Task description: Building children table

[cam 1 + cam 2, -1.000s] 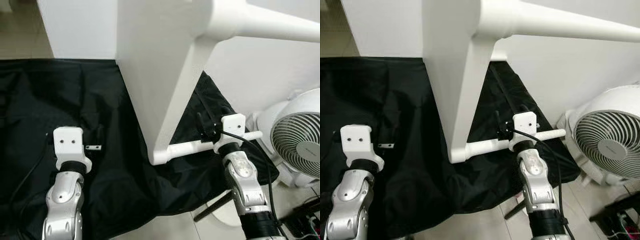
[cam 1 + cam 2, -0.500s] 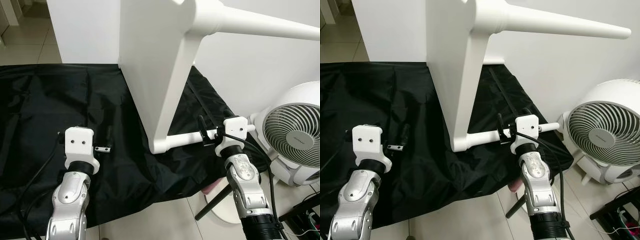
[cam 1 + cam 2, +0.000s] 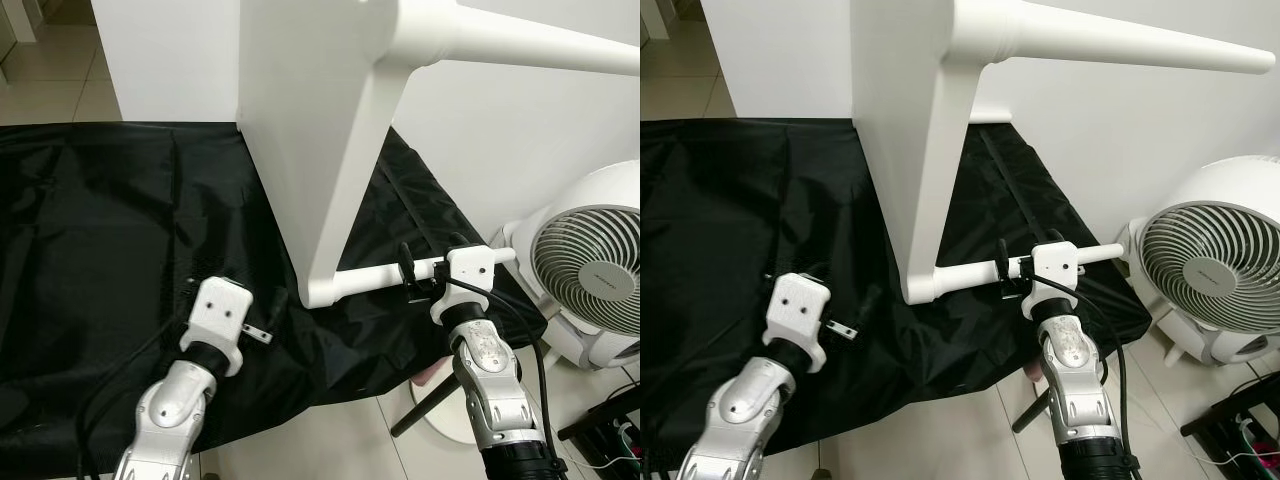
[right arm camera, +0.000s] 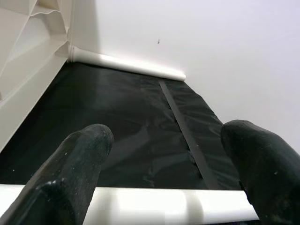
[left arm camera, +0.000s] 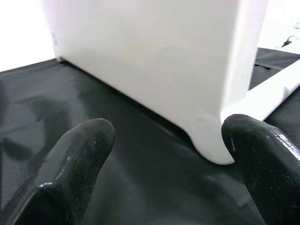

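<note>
Right gripper: the right gripper (image 3: pixel 1012 272) sits at the lower white round plastic table leg (image 3: pixel 970 275), its fingers (image 4: pixel 77 168) spread apart with the leg lying across between them, not clamped; judged placed there to steady or turn the leg.
Left gripper: the left gripper (image 5: pixel 164 164) has its fingers wide apart, empty, aimed at the tabletop's lower corner; likely coming in to brace it.
Table: the white plastic children's tabletop (image 3: pixel 310 130) stands on its edge on the black plastic sheet (image 3: pixel 100 220) spread over a work table, probably so the leg sockets face sideways within reach.
Upper leg: a second white tapered leg (image 3: pixel 1120 45) already juts out near the top.
Small part: a small metal bracket (image 3: pixel 842 331) sticks out from the left gripper's head.
Bystander: a white round floor fan (image 3: pixel 1205 275) stands apart, at the right.
</note>
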Motion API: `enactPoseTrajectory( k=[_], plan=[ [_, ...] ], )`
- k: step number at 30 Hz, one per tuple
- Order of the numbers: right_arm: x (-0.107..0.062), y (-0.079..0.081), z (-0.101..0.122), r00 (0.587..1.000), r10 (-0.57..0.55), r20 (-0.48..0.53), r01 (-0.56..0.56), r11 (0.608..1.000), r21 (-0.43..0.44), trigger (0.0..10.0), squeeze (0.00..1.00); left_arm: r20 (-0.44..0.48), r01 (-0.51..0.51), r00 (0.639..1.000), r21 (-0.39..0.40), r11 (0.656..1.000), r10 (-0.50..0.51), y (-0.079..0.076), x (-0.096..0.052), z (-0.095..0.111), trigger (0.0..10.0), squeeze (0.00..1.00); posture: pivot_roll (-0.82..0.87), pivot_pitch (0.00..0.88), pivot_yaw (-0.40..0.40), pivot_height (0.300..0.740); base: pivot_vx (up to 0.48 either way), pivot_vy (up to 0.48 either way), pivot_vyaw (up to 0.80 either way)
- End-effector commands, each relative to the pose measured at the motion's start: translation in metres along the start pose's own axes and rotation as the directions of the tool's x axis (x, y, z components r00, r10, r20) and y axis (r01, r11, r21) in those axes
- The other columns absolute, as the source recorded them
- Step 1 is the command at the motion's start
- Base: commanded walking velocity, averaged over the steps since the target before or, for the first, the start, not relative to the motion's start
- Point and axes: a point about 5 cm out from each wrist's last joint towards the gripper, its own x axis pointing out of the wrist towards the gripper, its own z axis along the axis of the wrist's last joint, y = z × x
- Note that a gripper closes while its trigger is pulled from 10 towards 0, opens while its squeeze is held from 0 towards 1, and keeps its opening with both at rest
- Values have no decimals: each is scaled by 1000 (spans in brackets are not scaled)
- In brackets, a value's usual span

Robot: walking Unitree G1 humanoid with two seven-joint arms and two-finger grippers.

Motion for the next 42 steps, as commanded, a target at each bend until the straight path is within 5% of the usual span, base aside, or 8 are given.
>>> enactPoseTrajectory(
  k=[1, 13, 20, 35, 42],
  plan=[
    [-4, -4, -5, 999, -25, -26, 25, 1000, -6, 10000, 0, -40, 19, 999, 13, 1000, -18, -3, 5, -5, 10000, 0, 152, 0, -84, 740, 0, 0, 0],
    [-14, -3, -3, 999, -35, -34, 35, 999, 1, 10000, 0, -140, -79, 988, -52, 995, 71, -5, 37, -5, 10000, 0, 111, 19, -65, 740, 0, 0, 0],
    [-25, -10, -3, 996, -72, -52, 71, 997, -9, 10000, 0, -135, -100, 987, -106, 989, 85, -7, 70, 19, 10000, 0, 81, 47, -43, 740, 0, 0, 0],
    [-28, -9, -2, 995, -74, -65, 74, 997, -10, 10000, 0, -139, -6, 990, -127, 992, -12, -21, 77, 30, 10000, 0, 74, 66, -39, 740, 0, 0, 0],
    [-9, -10, 6, 998, -46, -36, 45, 999, -28, 10000, 0, -159, 4, 987, -125, 992, -24, -21, 80, 35, 10000, 0, 86, 81, -47, 740, 0, 0, 0]
  ],
)
